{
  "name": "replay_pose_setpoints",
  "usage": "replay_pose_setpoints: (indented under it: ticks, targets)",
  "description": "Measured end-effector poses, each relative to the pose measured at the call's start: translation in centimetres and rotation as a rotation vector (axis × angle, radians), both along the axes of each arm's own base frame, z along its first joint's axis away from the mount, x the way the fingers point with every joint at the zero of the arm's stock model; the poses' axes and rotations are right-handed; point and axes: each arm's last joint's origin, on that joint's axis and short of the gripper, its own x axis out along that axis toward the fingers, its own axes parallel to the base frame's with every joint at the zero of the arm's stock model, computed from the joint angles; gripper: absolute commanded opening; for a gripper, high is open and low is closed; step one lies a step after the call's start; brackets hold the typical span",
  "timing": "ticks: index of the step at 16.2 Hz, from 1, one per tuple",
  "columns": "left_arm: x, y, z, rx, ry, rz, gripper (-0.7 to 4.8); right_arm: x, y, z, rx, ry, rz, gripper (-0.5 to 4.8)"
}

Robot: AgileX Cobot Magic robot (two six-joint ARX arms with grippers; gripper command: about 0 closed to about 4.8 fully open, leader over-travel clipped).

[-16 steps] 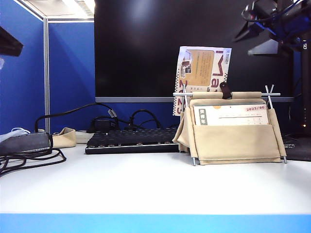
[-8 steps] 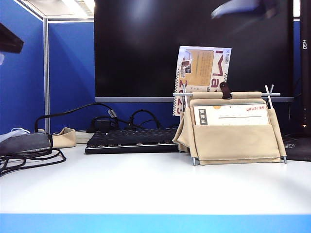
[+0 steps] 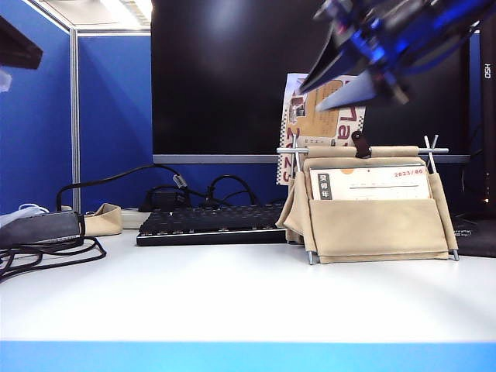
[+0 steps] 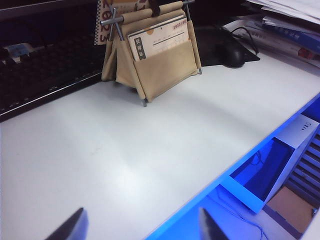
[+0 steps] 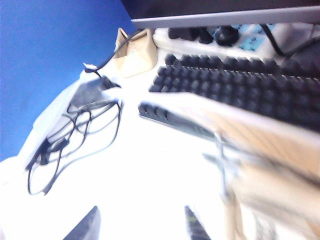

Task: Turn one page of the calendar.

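The calendar stands on the white table in its beige canvas stand, with a sheet printed 2023/06 at the front. The page stands upright behind the rods, its tan-and-maroon back toward the exterior camera. My right gripper hangs blurred by the page's top edge, jaws apart and nothing between them; whether it touches the page I cannot tell. In the right wrist view the right gripper is over the table, beside the blurred calendar. My left gripper is open over the table's front edge, far from the calendar.
A black keyboard lies left of the calendar, in front of a dark monitor. A power adapter with looped cables and a beige pouch sit at the far left. A mouse and stacked papers lie beyond the stand.
My right arm has swung from the upper right corner leftward and down to the page's top edge, and its jaws have narrowed somewhat. The page and the left gripper have not moved.
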Motion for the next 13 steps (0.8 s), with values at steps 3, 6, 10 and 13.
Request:
replay_pose_setpoints:
  ticks: [3,6,10,13]
  targets:
    - [0.0,0.0,0.0,-0.002,0.000,0.000,2.92,1.1,0.7,0.9,0.027,-0.147,-0.053,2.11]
    - [0.0,0.0,0.0,-0.003,0.000,-0.001,2.92,2.8,0.7,1.1,0.002,-0.160,-0.115,2.11]
    - [-0.1,-0.1,0.0,-0.015,0.019,-0.024,2.92,5.6,-0.5,0.7,-0.054,-0.160,-0.231,2.11]
    - [-0.1,-0.1,0.0,-0.020,0.023,-0.023,2.92,6.4,-3.7,0.9,-0.063,-0.167,-0.326,2.11]
